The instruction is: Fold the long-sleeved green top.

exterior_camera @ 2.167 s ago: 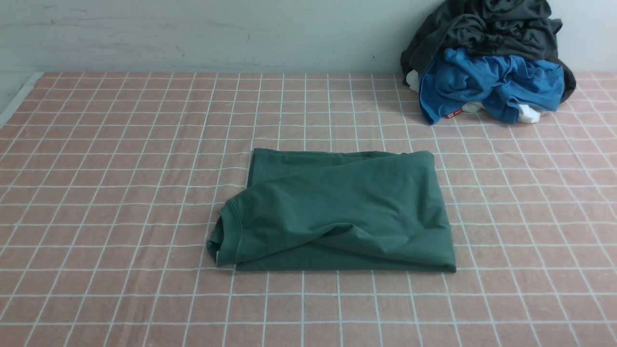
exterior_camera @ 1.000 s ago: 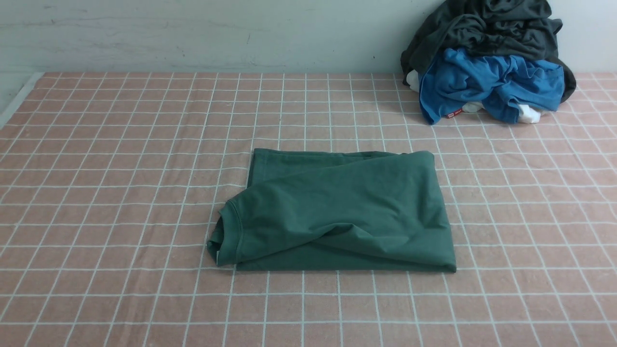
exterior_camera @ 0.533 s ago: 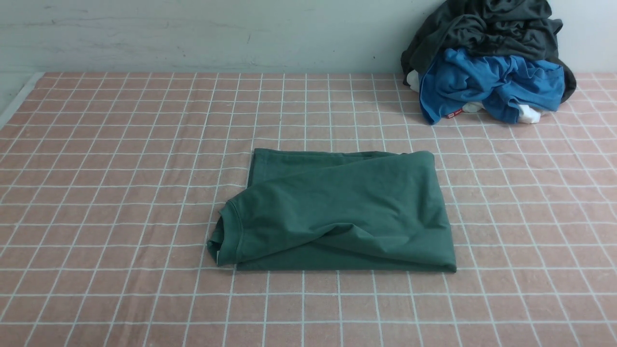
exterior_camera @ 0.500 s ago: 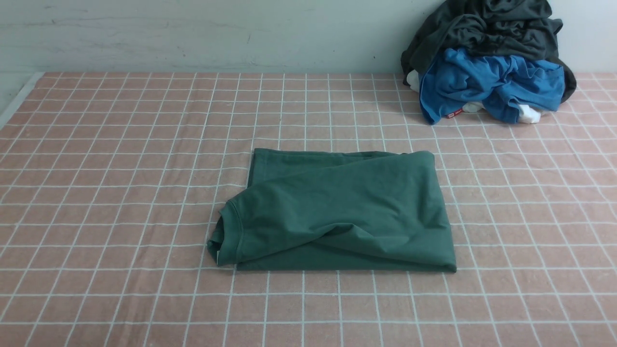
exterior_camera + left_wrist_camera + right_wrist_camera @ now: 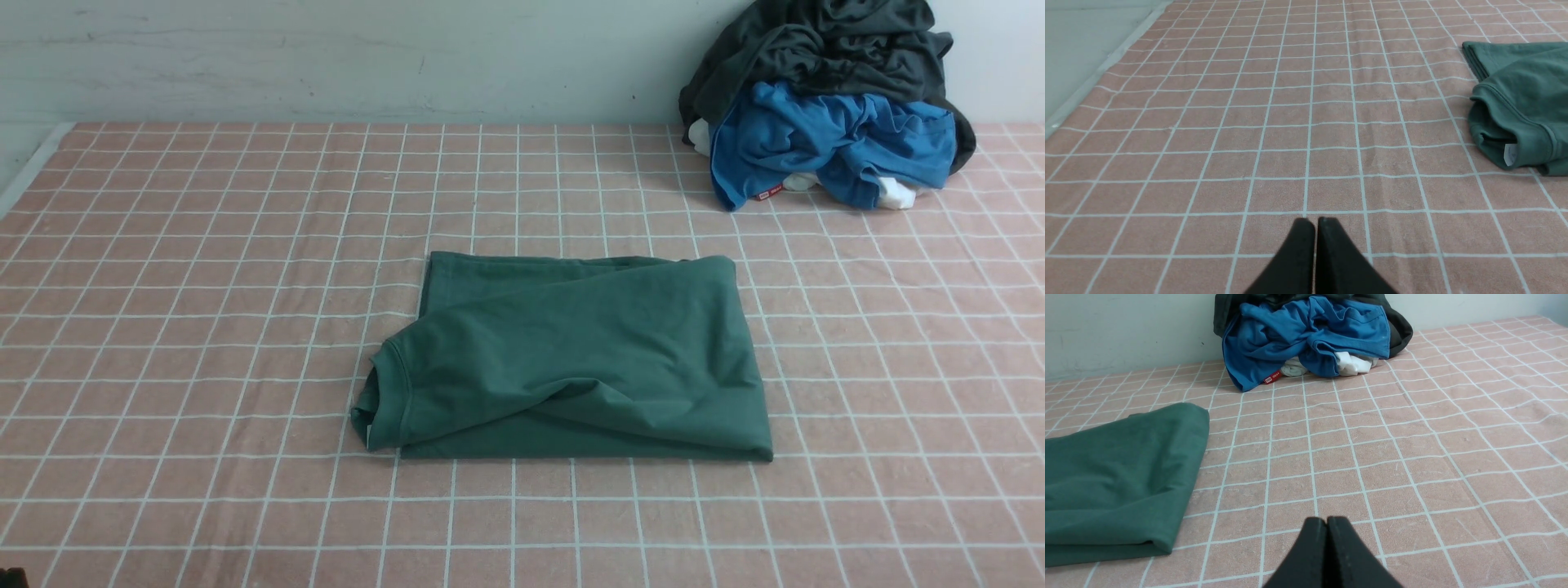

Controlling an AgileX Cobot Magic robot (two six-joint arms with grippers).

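Clothes lie in a heap at the far right corner of the tabletop (image 5: 204, 204), against the wall (image 5: 326, 57): a blue garment (image 5: 824, 139) in front, a dark grey one (image 5: 824, 41) on top and behind, and some white cloth (image 5: 1349, 362) under the blue. On the blue garment there is a small red tag (image 5: 1273, 377); its writing is too small to read. The green top (image 5: 580, 359) lies folded in the middle of the tabletop, on a pink cloth with white grid lines. A white label (image 5: 1510, 154) shows inside its collar, with no readable text. Nothing lies between the top and the heap. The left fingers (image 5: 1327, 245) are pressed together over bare cloth, apart from the top. The right fingers (image 5: 1341, 543) are also together, holding nothing, over bare cloth to the right of the top.
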